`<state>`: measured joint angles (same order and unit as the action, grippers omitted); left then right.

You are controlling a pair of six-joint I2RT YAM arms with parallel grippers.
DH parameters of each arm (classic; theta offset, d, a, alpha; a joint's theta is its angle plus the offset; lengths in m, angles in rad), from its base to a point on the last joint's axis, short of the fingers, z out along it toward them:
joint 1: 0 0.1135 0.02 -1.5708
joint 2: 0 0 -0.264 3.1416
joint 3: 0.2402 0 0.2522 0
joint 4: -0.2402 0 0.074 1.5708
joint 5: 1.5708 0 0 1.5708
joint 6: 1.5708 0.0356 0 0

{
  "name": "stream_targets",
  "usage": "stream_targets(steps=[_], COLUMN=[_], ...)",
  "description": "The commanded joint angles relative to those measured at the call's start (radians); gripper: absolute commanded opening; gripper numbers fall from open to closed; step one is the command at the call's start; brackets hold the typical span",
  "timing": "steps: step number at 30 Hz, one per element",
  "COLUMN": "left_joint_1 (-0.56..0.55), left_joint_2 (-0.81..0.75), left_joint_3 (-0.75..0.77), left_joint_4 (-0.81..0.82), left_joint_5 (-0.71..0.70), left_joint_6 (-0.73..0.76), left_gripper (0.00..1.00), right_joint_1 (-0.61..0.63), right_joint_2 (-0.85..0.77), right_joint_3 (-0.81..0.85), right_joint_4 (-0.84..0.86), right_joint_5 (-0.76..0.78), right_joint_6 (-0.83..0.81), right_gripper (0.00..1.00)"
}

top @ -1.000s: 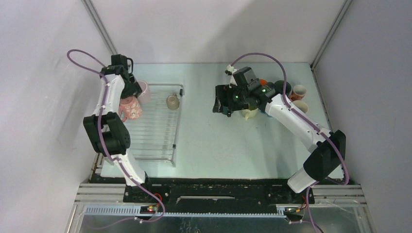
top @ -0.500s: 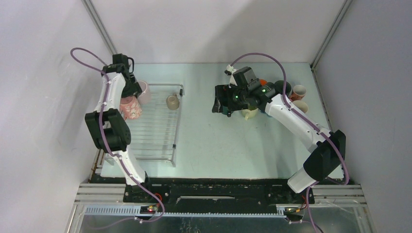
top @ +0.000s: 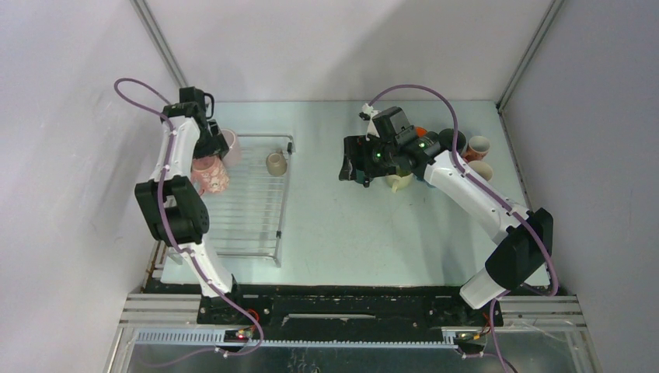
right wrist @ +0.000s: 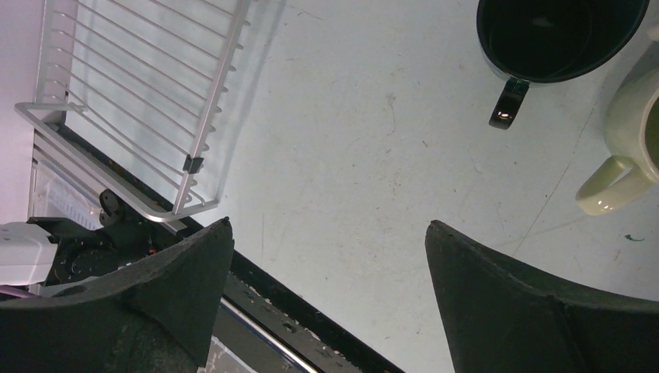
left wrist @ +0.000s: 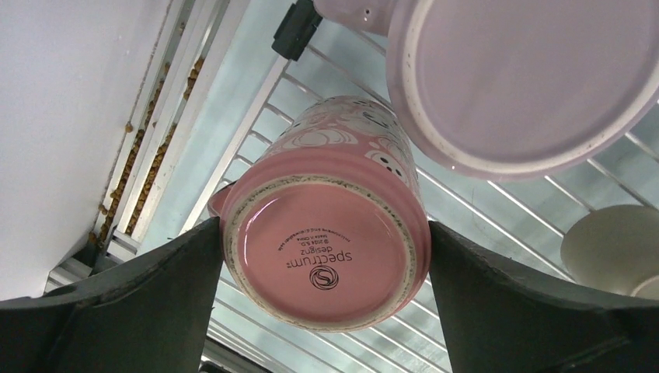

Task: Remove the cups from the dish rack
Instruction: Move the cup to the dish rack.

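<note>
The dish rack (top: 250,211) lies at the left of the table. Three cups stand on it at its far end: a speckled pink cup (left wrist: 326,260) upside down, a lilac-white cup (left wrist: 528,78) beside it and a beige cup (top: 275,162) near the far right rim. My left gripper (left wrist: 324,225) is shut on the pink cup (top: 211,176), one finger against each side of its base. My right gripper (right wrist: 328,223) hangs open over bare table (right wrist: 365,140) with nothing between its fingers. From above, the right gripper (top: 352,162) is mid-table, right of the rack.
Several unloaded cups stand at the far right: a dark green cup (right wrist: 559,31), a cream cup (right wrist: 633,140), an orange one (top: 420,130) and others near the right wall (top: 479,148). The rack's near corner (right wrist: 132,186) shows in the right wrist view.
The left jaws have closed a little onto the pink cup, and the left arm has shifted slightly. The right arm has not moved.
</note>
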<state>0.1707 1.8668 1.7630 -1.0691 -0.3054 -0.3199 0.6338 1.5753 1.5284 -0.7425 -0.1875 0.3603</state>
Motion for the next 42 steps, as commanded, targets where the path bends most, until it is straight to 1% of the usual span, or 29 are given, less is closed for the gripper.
stream_targets(steps=[1, 13, 19, 27, 34, 42], left_joint_1=[-0.014, -0.099, -0.107, -0.118, -0.124, -0.153], left_joint_2=[-0.092, -0.112, -0.125, -0.156, -0.165, -0.197], left_joint_3=[-0.013, -0.021, -0.029, -0.034, -0.036, -0.084], left_joint_4=[-0.032, -0.074, -0.083, -0.117, -0.14, -0.14], left_joint_5=[0.017, 0.028, 0.067, 0.075, 0.128, 0.165], left_joint_6=[0.041, 0.057, 0.042, 0.039, 0.045, 0.042], left_gripper=[0.62, 0.6, 0.59, 0.58, 0.57, 0.57], right_joint_1=[0.006, 0.006, 0.006, 0.006, 0.006, 0.007], right_joint_2=[-0.01, -0.009, -0.009, -0.01, 0.004, 0.014], right_joint_3=[0.021, 0.024, 0.021, 0.022, 0.025, 0.034], right_joint_4=[0.022, 0.017, 0.014, 0.01, 0.011, 0.002], right_joint_5=[-0.012, -0.022, -0.024, -0.037, -0.051, -0.059], right_joint_6=[-0.019, -0.023, -0.025, -0.029, -0.03, -0.035], right_gripper=[0.99, 0.99, 0.99, 0.99, 0.99, 0.99])
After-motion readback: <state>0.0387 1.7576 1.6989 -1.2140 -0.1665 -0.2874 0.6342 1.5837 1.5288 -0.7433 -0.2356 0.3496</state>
